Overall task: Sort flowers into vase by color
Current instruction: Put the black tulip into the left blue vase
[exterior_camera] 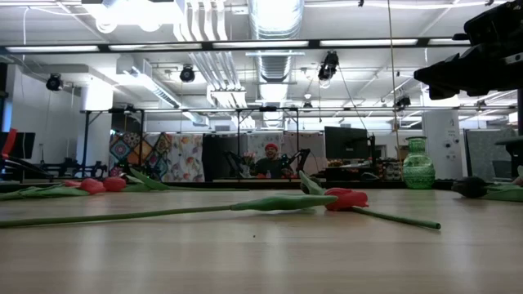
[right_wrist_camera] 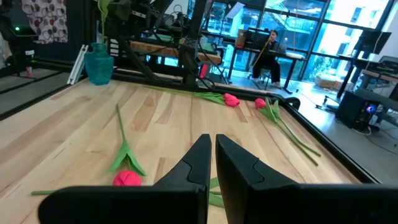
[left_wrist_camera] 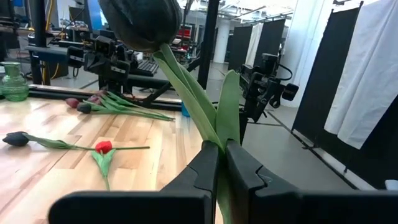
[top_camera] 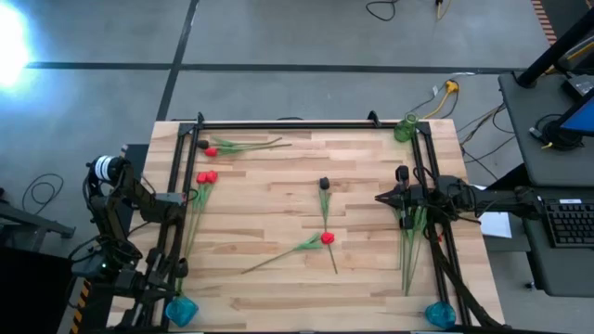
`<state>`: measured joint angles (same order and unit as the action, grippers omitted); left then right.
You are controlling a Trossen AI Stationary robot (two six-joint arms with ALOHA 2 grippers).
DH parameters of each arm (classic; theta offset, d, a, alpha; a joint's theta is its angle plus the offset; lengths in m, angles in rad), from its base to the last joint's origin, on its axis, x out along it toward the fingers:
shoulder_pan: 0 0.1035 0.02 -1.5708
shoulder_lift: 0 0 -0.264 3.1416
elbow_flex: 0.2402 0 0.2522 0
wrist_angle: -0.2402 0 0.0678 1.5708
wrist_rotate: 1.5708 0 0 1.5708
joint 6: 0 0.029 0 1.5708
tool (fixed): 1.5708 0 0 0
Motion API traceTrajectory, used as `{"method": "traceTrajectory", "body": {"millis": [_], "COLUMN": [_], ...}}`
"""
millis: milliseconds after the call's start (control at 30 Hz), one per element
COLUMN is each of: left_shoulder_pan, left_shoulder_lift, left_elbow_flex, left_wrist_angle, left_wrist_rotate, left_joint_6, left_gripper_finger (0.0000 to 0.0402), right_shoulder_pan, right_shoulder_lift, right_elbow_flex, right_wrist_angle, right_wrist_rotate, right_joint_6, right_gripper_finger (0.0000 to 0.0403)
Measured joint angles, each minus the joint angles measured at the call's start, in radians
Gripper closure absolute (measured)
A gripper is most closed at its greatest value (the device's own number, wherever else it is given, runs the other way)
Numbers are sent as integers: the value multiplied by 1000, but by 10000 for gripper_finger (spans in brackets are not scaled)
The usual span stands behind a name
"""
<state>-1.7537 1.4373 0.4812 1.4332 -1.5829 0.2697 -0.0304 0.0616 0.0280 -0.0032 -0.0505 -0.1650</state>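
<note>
The left hand is clenched on the green stem of a near-black flower, whose dark head stands up above the fingers with a long leaf rising beside the stem; in the high view this hand sits at the worktop's left edge, against the black frame rail. Just beside it lie 2 red flowers, their stems trailing down along the rail, and a little farther toward the back edge lies another red flower with a dark one next to it. The right hand is closed with nothing visible between its fingers; from above it hovers over the right part of the worktop, pointing toward the middle. Near it, at the right rail, a bunch of dark flowers lies with stems running toward the front edge. Between the 2 hands, mid-worktop, lie a dark flower and a red flower, the red one with its stem slanting to the front left. A green vase stands at the back right corner, and 2 blue vases stand at the front corners, one on the left and one on the right.
</note>
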Motion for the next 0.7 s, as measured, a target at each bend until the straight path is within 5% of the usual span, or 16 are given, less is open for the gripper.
{"method": "traceTrajectory", "body": {"millis": [700], "left_shoulder_pan": [19], "left_shoulder_lift": [-83], "left_elbow_flex": [-127], "left_wrist_angle": [-13], "left_wrist_rotate": [55], "left_joint_6": [36], "left_gripper_finger": [401], "right_shoulder_pan": [0], "right_shoulder_lift": [0], "right_elbow_flex": [0], "right_wrist_angle": [0], "right_wrist_rotate": [0], "right_joint_6": [-1], "right_gripper_finger": [385]}}
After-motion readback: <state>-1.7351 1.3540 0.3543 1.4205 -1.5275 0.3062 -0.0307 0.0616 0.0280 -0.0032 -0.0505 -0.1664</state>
